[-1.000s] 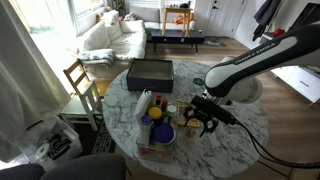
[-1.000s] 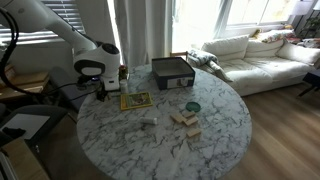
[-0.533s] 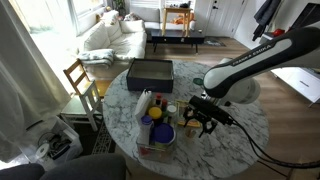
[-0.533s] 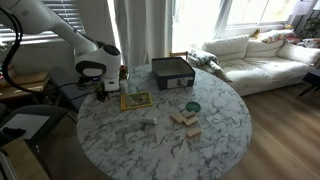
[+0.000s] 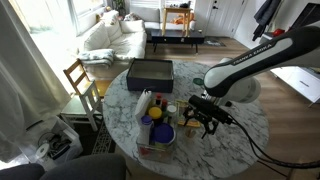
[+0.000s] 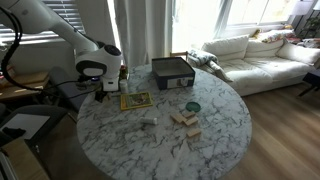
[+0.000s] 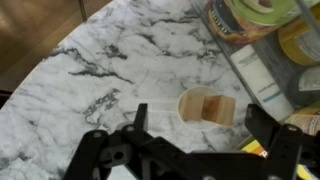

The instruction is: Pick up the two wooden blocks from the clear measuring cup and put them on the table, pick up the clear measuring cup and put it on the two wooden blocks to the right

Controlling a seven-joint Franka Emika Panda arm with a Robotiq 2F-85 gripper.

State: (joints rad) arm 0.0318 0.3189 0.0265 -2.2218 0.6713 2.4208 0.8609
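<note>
In the wrist view a clear measuring cup (image 7: 190, 98) stands on the marble table (image 7: 100, 60), its handle pointing left. Two wooden blocks (image 7: 207, 106) sit inside it, one leaning over the rim. My gripper (image 7: 188, 150) is open and empty, hovering just above the cup with a finger on each side. The gripper also shows in both exterior views (image 5: 201, 119) (image 6: 100, 93). More wooden blocks (image 6: 185, 119) lie stacked near the table's middle, apart from the gripper.
A black box (image 5: 150, 72) (image 6: 172, 72) stands at the table's far side. A clear bin of jars and bottles (image 5: 155, 125) (image 7: 262, 45) is close beside the gripper. A yellow book (image 6: 135, 100) and a green lid (image 6: 192, 106) lie on the table.
</note>
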